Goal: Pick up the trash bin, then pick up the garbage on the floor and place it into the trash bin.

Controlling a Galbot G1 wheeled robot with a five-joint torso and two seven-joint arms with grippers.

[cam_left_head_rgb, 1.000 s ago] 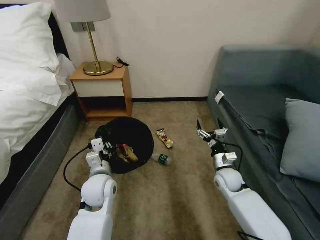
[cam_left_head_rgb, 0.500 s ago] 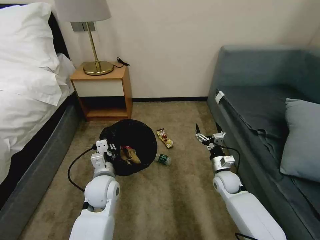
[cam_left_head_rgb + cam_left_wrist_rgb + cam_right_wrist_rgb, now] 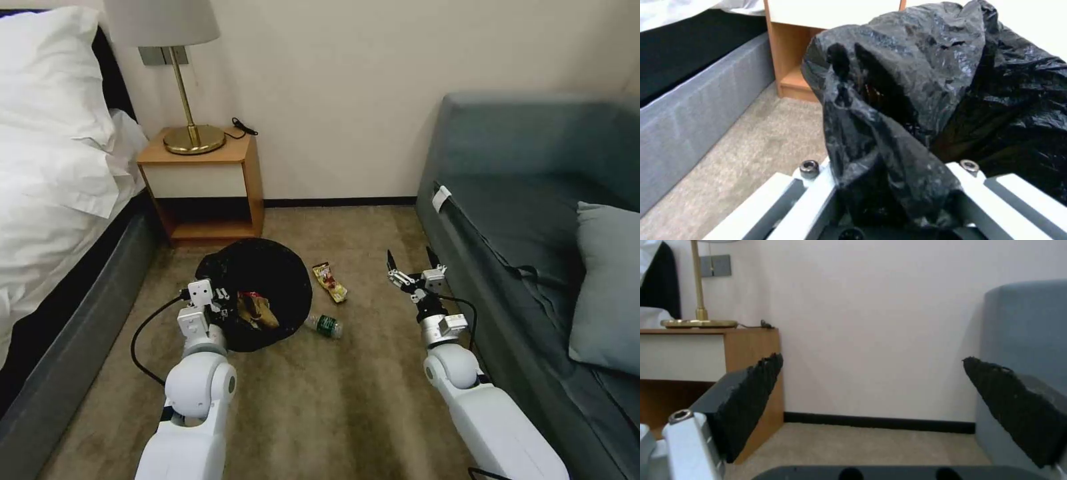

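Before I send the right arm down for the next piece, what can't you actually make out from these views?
- Left gripper fingers: head view, hidden behind its wrist and the trash bin rim; left wrist view, black bag covers them.
- Bin's body: liner drapes over it.
- Bin contents beyond the brown paper bag: dark liner.
- Bottle and snack wrapper labels: too small.
- Floor under the open right gripper: right wrist view looks at the wall.

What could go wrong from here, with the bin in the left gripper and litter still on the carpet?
1. The left gripper seems to pinch mostly the black liner of the trash bin; the liner could slip off.
2. The small bottle lies on the carpet, partly hidden by the bin's rim; lowering the bin may roll it.
3. The open right gripper hangs close to the sofa and could brush it when reaching for the snack wrapper.
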